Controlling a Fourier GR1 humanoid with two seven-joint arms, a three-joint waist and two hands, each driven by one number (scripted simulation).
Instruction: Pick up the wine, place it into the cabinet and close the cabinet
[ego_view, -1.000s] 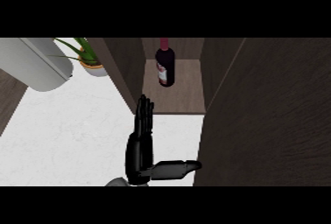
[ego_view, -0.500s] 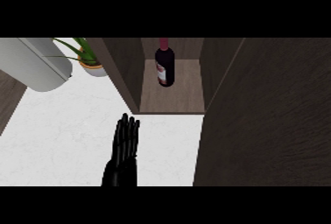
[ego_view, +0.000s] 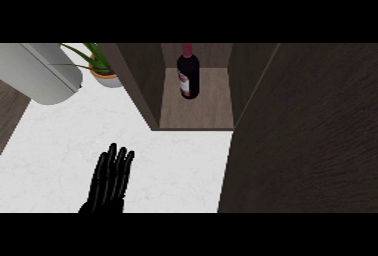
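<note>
The dark wine bottle (ego_view: 187, 75) with a red top stands upright inside the open wooden cabinet (ego_view: 196, 111), toward the back of its shelf. My left hand (ego_view: 110, 181) is low over the white counter at the lower left, well in front of the cabinet. Its fingers are straight, point away from me and hold nothing. The cabinet's dark door (ego_view: 310, 145) stands open and fills the right side of the view. My right hand does not show.
A potted green plant (ego_view: 103, 70) sits at the back left beside the cabinet's left wall. A large pale grey rounded object (ego_view: 40, 72) lies at the far left. The white counter (ego_view: 177, 165) stretches between my hand and the cabinet.
My left hand has drawn back from the cabinet's front, moving left and toward me. The bottle has stayed in place inside the cabinet.
</note>
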